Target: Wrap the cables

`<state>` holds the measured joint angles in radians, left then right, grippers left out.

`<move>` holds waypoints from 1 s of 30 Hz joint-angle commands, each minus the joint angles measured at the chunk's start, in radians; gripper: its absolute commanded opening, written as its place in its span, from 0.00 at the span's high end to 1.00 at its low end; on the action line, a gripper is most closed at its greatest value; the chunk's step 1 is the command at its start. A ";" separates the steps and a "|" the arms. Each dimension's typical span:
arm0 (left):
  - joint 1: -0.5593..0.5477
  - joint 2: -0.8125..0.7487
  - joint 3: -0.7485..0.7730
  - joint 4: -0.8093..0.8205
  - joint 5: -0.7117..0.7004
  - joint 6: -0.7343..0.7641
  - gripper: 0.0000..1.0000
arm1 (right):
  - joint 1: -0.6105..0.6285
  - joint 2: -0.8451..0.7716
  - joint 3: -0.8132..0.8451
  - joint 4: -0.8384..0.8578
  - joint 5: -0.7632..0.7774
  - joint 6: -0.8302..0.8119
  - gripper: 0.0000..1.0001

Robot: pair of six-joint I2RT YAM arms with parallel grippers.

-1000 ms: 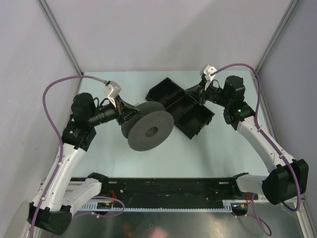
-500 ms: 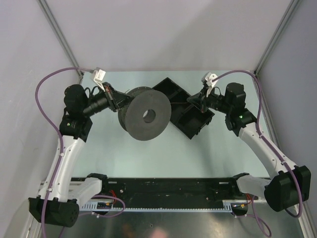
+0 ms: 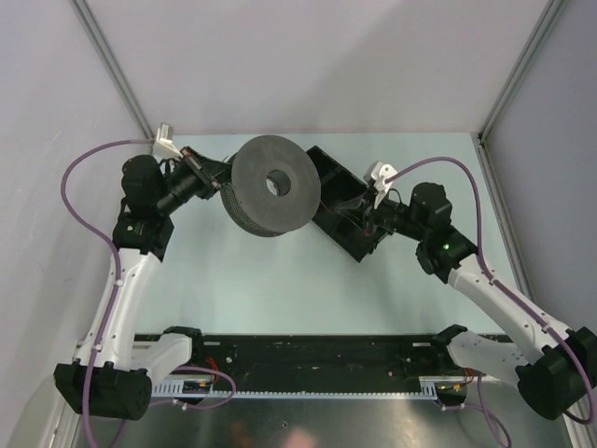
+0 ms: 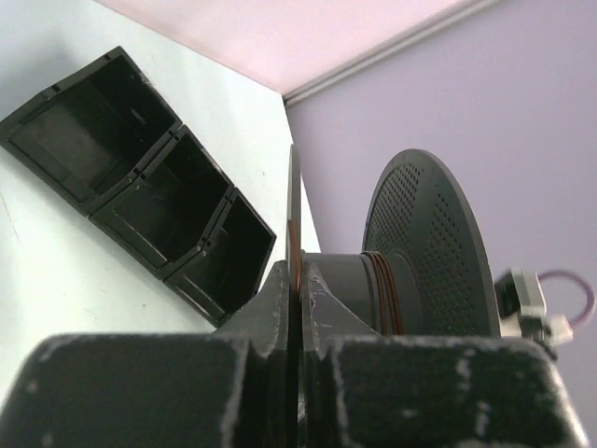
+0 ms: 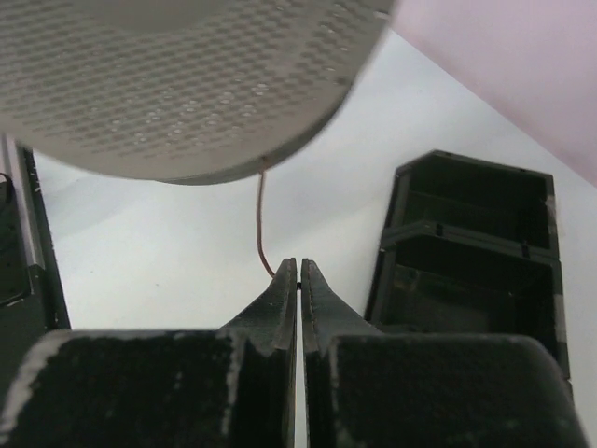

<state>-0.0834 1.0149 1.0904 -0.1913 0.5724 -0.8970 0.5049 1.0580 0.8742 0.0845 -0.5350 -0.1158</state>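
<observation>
The right gripper (image 5: 298, 268) is closed, its black fingertips pinching the cable (image 5: 260, 213), a hair-thin reddish-brown strand. From the pinch the strand rises in a slight curve to the rim of the spool (image 3: 275, 185). The left gripper (image 4: 297, 273) is also closed, clamped on the edge of the spool's near flange and holding the spool clear of the table, tilted. More turns of the cable lie wound on the hub (image 4: 378, 289) between the flanges.

We note a pale, smooth, matt table (image 3: 280, 289), enclosed by plain lavender-grey walls (image 3: 308, 65) that meet at metal corner posts.

A black bin (image 4: 140, 168) sits on the table between the grippers, near the far wall, set diagonally. It has three open-topped square compartments in a row; we see only their dark walls and floors.

The spool is dark grey, with round flanges perforated in a fine grid and a central bore. The bin appears to be rigid moulded plastic.
</observation>
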 commanded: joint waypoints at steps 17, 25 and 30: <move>0.010 0.054 0.046 -0.141 -0.265 -0.295 1.00 | 0.629 0.088 -0.086 0.540 0.474 -0.718 1.00; 0.011 0.041 0.010 -0.155 -0.262 -0.295 1.00 | 0.703 0.251 -0.080 0.752 0.482 -0.954 1.00; 0.010 0.018 -0.027 -0.157 -0.269 -0.257 1.00 | 0.700 0.345 -0.031 0.819 0.493 -1.002 1.00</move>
<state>-0.0822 1.0779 1.0752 -0.4282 0.3557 -1.1255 1.1858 1.3468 0.7895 0.7441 -0.0265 -1.0328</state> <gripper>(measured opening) 0.041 0.019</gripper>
